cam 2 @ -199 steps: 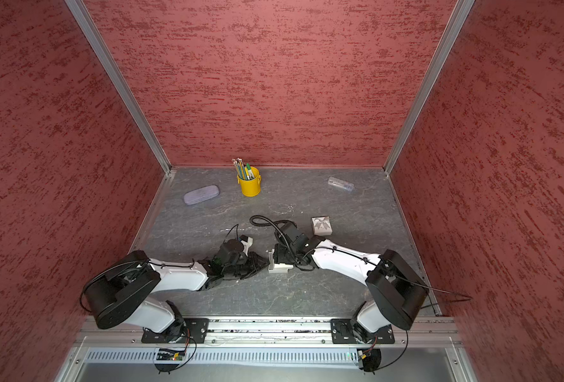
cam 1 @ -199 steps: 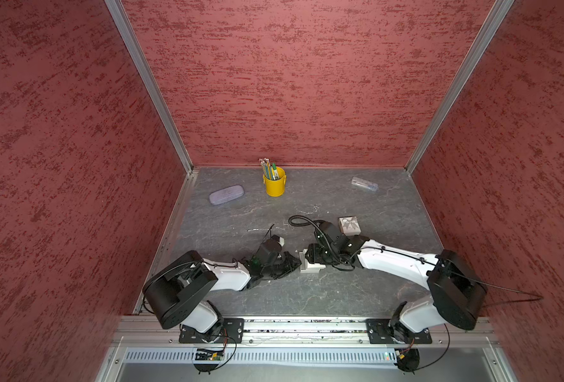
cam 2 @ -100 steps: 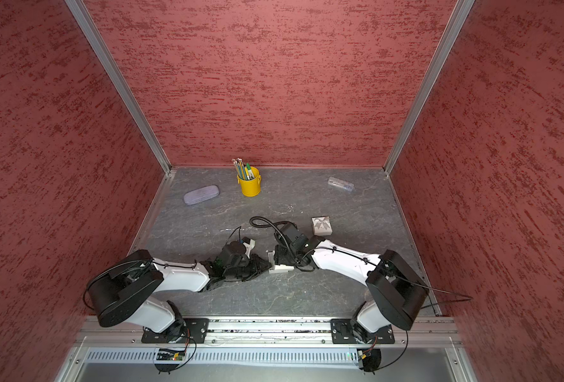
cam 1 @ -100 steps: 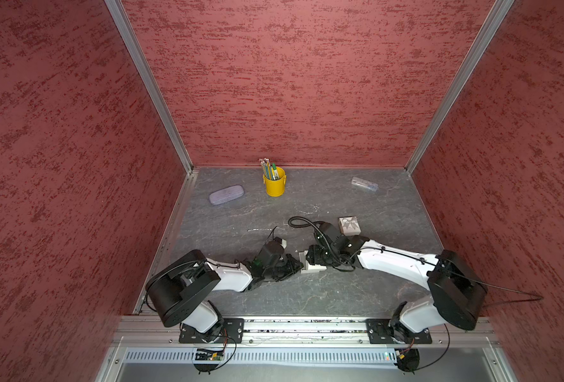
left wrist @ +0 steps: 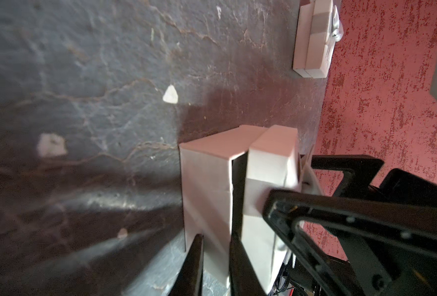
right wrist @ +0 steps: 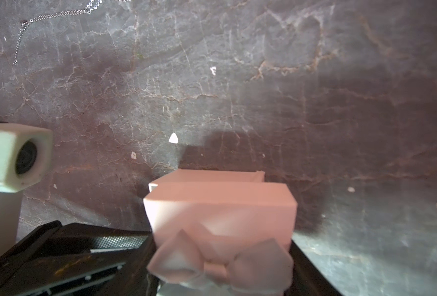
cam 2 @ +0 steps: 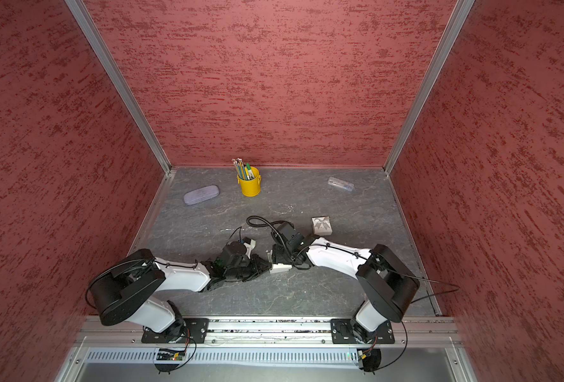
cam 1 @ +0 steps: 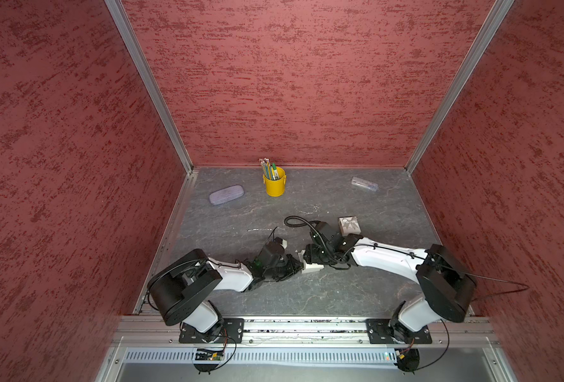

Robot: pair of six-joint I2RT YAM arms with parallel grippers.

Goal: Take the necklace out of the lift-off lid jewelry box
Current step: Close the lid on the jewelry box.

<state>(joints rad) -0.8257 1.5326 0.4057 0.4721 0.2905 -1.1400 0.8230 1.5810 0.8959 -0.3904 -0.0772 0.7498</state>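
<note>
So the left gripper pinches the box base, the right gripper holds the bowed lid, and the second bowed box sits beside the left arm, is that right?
Not quite: the second bowed box sits beside the right arm, as a top view shows. Otherwise yes: the left gripper pinches the box base and the right gripper holds the bowed lid.

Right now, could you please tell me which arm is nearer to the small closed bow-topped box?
Right. The right arm runs just beside the bow-topped box, on its robot-facing side; the left arm lies farther off, past the jewelry box between the arms.
</note>
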